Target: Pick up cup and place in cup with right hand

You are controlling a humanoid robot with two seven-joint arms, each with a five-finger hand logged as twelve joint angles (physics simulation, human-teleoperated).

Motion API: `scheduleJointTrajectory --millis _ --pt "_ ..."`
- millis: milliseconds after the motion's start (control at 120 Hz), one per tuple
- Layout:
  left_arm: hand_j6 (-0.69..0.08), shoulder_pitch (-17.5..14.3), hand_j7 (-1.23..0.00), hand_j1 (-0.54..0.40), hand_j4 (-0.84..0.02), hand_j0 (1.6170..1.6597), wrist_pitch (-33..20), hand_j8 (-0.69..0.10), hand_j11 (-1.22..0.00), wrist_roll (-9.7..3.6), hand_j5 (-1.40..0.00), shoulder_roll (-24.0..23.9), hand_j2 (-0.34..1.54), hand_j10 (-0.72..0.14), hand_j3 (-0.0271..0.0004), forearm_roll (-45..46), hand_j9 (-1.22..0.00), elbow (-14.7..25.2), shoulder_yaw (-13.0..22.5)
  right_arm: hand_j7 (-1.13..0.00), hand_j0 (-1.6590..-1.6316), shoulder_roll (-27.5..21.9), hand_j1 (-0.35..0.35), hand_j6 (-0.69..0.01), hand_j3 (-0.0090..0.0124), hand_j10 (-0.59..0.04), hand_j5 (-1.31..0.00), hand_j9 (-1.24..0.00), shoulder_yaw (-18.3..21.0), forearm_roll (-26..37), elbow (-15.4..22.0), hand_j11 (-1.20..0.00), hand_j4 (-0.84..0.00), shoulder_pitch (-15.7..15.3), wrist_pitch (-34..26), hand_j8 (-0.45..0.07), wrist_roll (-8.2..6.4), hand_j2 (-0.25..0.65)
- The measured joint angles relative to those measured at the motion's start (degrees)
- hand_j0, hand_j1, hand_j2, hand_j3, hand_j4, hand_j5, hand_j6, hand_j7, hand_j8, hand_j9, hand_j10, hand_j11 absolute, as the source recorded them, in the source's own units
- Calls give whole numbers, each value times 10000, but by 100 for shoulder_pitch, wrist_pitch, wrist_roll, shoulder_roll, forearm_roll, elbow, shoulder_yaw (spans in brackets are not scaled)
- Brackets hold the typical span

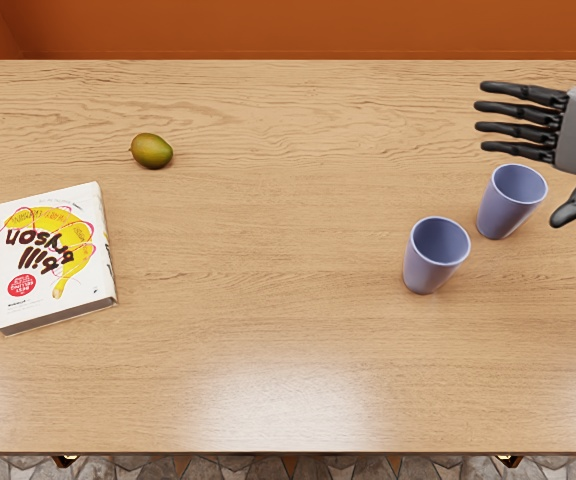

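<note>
A lavender cup (pixel 498 215) stands upright on the wooden table (pixel 268 380), near the thumb of the right robot hand (pixel 519 167), which is empty, its four fingers outstretched and thumb spread apart. A second cup (pixel 430 268), of the same color, stands upright farther from the robot hand, to its left and closer to the robot, with bare wood between the two. Well to the left of the robot hand rests a green-and-brown mango (pixel 152 151). Farthest from the robot hand lies a white book (pixel 88 290), its cover showing a yellow banana and "bill bryson" lettering.
</note>
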State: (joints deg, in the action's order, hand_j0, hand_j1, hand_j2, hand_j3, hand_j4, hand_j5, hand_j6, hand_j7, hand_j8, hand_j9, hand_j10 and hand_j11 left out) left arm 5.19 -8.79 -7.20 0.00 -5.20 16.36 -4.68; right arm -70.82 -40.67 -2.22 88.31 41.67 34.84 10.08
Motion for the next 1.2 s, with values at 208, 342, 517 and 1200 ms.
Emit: scheduleJointTrajectory --millis 208,342,517,1200 --pt "0 0 -4 3487 0 16581 0 1 -4 0 -4 0 4 1 -3 0 -4 0 0 -11 -16580 378 -3491 12 0 -1 -9 -9 67 330 -1 -8 0 494 16 5 72 28" --pt "0 0 -3 3488 0 16581 0 0 -4 0 -4 0 3 0 -2 0 -3 -1 1 -6 -16580 717 -3491 5 0 -3 -5 -4 208 1054 178 -4 -1 971 18 0 539 21" --pt "-1 0 -3 3488 0 16581 0 0 -3 0 -3 0 3 0 -2 0 -3 2 1 -2 -16580 836 -3491 -16 0 -13 -4 -3 266 2082 927 -2 -13 1152 -1327 -15 1074 15" --pt "-1 0 -2 3489 -1 16581 0 0 -2 0 -2 0 1 0 -1 1 -2 0 1 -37 -16581 1789 -3471 -81 0 -60 -43 -41 1334 3980 1169 -39 -64 1005 -3522 -71 1884 10"
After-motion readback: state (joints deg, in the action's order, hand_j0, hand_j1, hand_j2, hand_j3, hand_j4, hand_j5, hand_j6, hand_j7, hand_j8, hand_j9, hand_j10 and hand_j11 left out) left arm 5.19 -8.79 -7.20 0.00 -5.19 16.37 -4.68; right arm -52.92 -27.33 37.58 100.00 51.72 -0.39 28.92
